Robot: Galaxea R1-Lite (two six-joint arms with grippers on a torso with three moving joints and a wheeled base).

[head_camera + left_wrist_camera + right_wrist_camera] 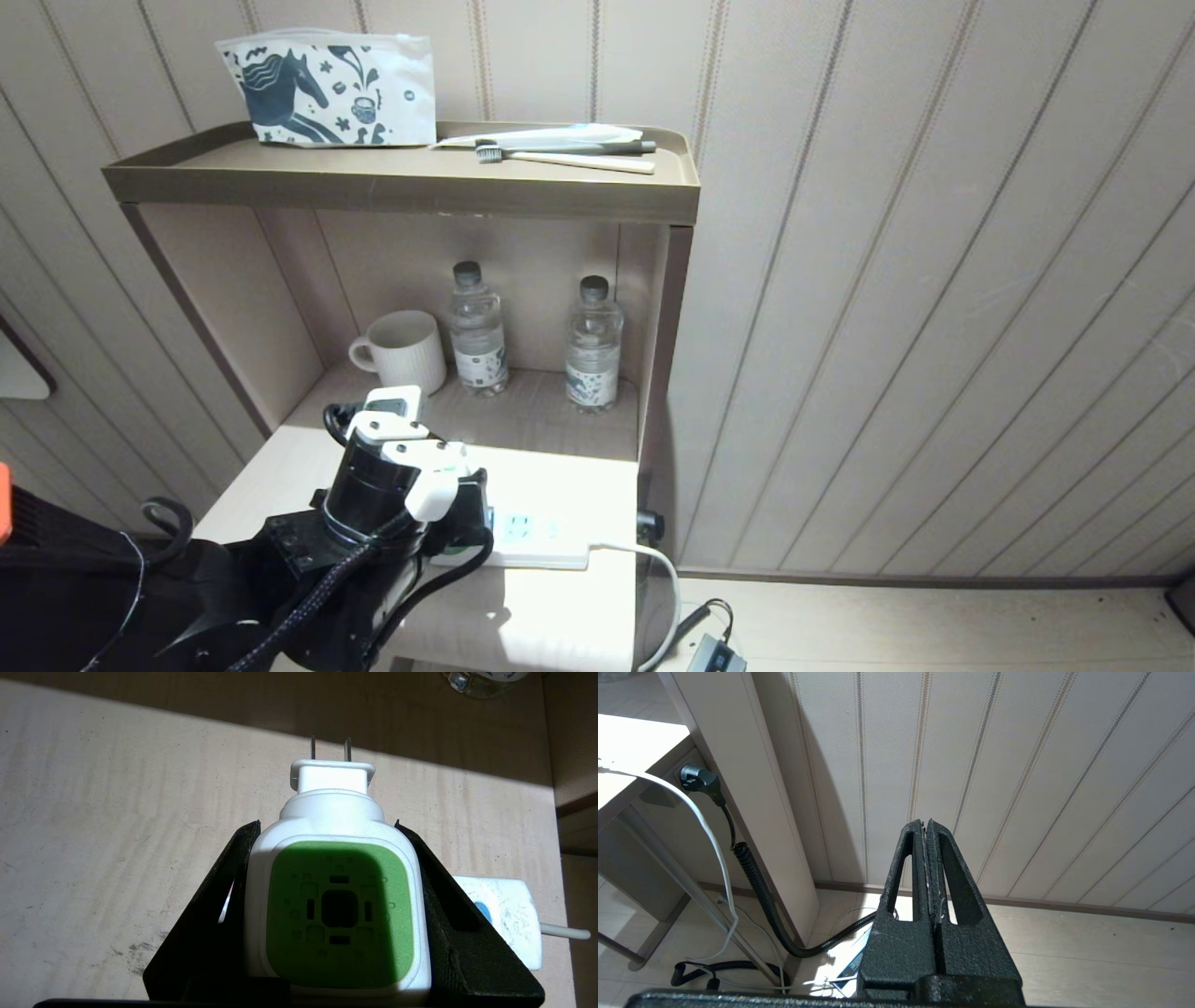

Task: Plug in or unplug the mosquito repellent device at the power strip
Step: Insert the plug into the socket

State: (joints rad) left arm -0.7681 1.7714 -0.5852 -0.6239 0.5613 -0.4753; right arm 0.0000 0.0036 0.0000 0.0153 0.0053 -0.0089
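In the head view, the left gripper (439, 481) hovers above the power strip (523, 537) on the table (280, 467). Its wrist view shows it clamping the mosquito repellent device (338, 905), prongs bare and unplugged; next, they need aligning with a socket. The right gripper (927, 833) hangs closed and empty to the right of the table.

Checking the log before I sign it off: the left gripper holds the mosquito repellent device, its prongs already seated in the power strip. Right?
Not quite. The left gripper does hold the mosquito repellent device, but the left wrist view shows both prongs bare above the tabletop, with the power strip lying off to one side.
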